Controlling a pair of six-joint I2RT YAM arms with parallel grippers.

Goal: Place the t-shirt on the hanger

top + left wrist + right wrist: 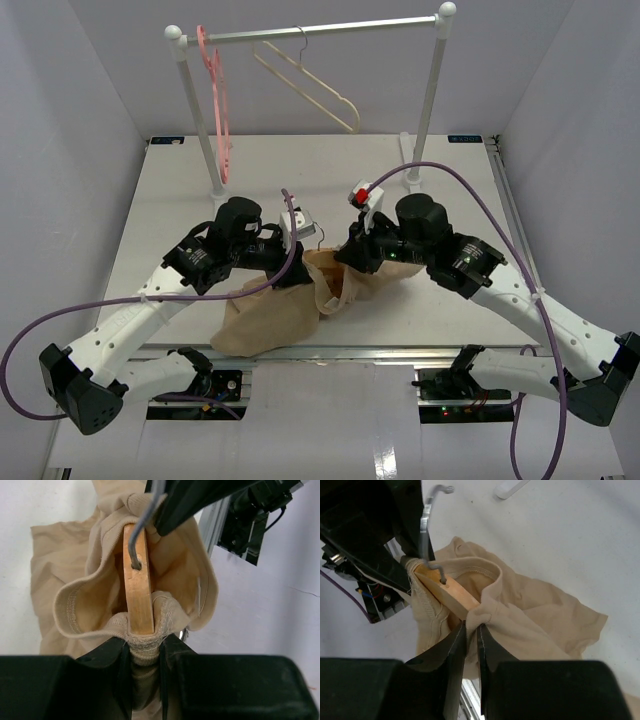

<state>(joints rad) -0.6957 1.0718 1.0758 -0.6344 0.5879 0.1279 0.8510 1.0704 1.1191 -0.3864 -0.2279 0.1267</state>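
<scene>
- Top external: the t-shirt lies bunched at lower centre of the table. The left gripper and right gripper meet at its upper edge. A pink hanger and a cream hanger hang on the rack at the top.
- Left wrist: at bottom centre, the left gripper is clamped on collar cloth wrapped round the lower end of the hanger. The hanger stands mid-frame inside the neck opening.
- Right wrist: at bottom centre, the right gripper has its jaws nearly together, pinching shirt cloth beside the hanger. The metal hook rises toward the upper left.
</scene>
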